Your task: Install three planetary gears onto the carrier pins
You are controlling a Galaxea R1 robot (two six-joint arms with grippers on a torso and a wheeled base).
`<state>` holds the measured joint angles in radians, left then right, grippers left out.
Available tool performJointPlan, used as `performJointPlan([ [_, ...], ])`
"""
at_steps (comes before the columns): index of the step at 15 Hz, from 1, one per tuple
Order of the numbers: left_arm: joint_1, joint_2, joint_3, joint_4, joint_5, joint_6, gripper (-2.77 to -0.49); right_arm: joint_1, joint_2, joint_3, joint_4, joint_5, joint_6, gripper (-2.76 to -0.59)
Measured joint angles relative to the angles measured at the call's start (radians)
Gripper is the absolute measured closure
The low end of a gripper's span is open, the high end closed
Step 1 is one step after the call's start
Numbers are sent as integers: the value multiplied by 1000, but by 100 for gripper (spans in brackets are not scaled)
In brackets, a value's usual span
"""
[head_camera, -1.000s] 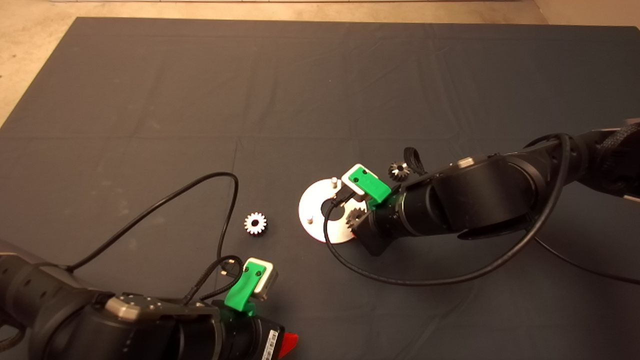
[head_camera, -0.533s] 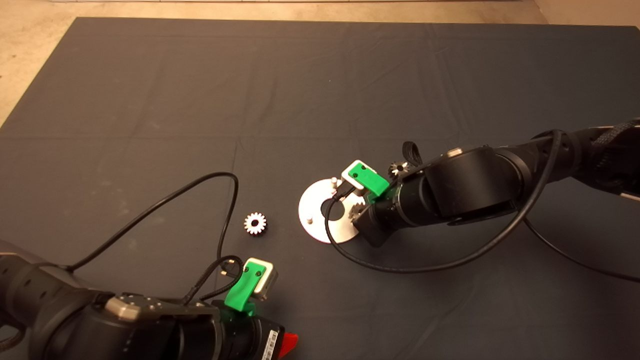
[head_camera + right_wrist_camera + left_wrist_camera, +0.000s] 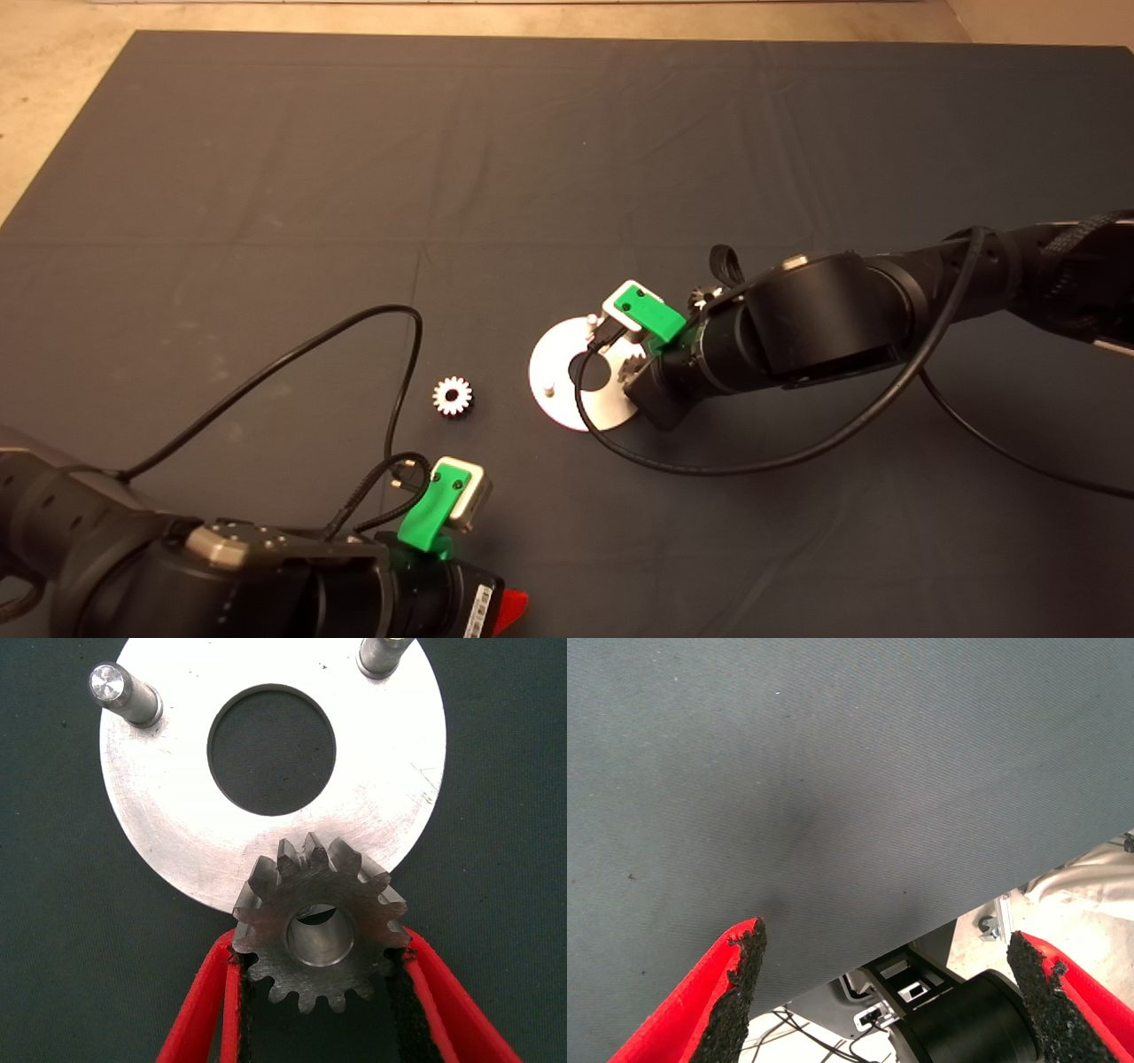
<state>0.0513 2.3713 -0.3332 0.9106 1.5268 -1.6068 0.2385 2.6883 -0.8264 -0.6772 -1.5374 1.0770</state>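
Head view: right gripper [image 3: 636, 368] hangs over the right edge of the disc [image 3: 558, 363], its black arm coming in from the right; left gripper [image 3: 509, 611] waits at the lower left edge.
Surroundings: black cables loop across the dark mat [image 3: 266, 177] that covers the tabletop; one cable crosses the disc's lower edge; bare floor shows beyond the mat's far and left edges.
In the way: the right wrist hides the disc's right side and most of a gear [image 3: 702, 297] lying just behind the arm.
Right fingers: closed narrow on a gear [image 3: 319, 921], one pad on each side of its teeth; the gear overlaps the disc's [image 3: 177, 833] rim, and a sliver of metal shows through its bore.
Left fingers: [image 3: 740, 992] spread wide with nothing between them, over mat and the tabletop's edge.
Gears counted: three, one in the right fingers, one partly hidden behind the right arm, one [image 3: 452, 396] lying flat on the mat, left of the disc and apart from it.
Pins counted: two bare ones show, [image 3: 120, 691] and [image 3: 383, 654], standing upright at the disc's rim on either side of its centre hole; a third cannot be made out.
Writing: a white label on the left wrist, too small to read.
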Motion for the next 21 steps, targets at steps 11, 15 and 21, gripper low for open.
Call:
performJointPlan([
  [11,-6,0,0,0,0,0,-192,0,11,-9,2,1,-22,-83],
  [15,-14,0,0,0,0,0,-192,-4,11,-9,3,0,-29,-83],
  [21,-24,-1,0,0,0,0,-192,-10,22,-27,5,1,-50,-83],
])
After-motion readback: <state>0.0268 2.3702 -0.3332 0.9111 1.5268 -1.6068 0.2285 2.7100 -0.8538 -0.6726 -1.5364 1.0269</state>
